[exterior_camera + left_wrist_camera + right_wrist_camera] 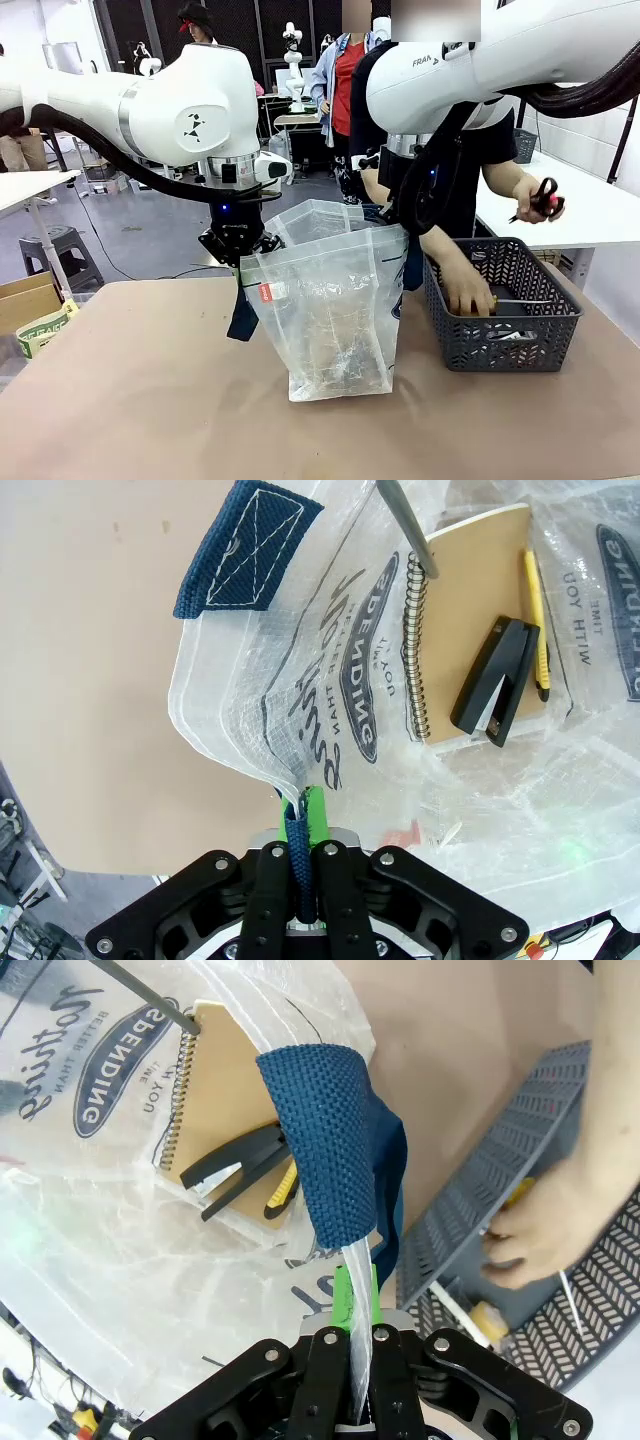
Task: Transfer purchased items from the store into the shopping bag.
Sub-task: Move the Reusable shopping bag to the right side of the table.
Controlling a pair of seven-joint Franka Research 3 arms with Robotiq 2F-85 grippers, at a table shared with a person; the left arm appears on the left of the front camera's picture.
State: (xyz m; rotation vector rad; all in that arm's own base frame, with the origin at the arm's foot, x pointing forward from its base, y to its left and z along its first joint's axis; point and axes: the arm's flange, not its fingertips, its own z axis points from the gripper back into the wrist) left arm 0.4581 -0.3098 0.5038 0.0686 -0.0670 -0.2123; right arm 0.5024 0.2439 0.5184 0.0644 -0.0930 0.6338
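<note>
**Front view.** The shopping bag point(335, 300) is seen standing upright on the desk point(150, 400) at the middle. Its long axis is vertical and its mouth is turned upward and held apart. The bag's left rim is gripped by the left gripper point(240, 250), beside a small red tag point(265, 292), and a navy strap point(242, 315) hangs below it. The right rim is held by the right gripper point(403, 225). The store point(500, 345) is set level on the desk just right of the bag, open side up. One hand point(465, 290) of the person is lowered inside it. Scissors point(543, 197) are held in the person's other hand above it.

**Left wrist view.** The jaws are clenched on the navy strap and the bag's edge. A spiral notebook point(470, 610) is seen lying flat through the clear plastic. Its long axis runs up the picture. A black stapler point(495, 680) is laid slantwise on the notebook. A yellow pen-like item point(535, 610) lies along its far edge.

**Right wrist view.** The jaws are clenched on the clear plastic rim, and the other strap point(330, 1150) is folded over just beyond the pads. The notebook point(225, 1090), the stapler point(235, 1160) and the yellow item point(283, 1190) are seen lying at the bottom of the bag. The store point(480, 1200) is seen at the right, with the person's hand point(550, 1230) inside it.
</note>
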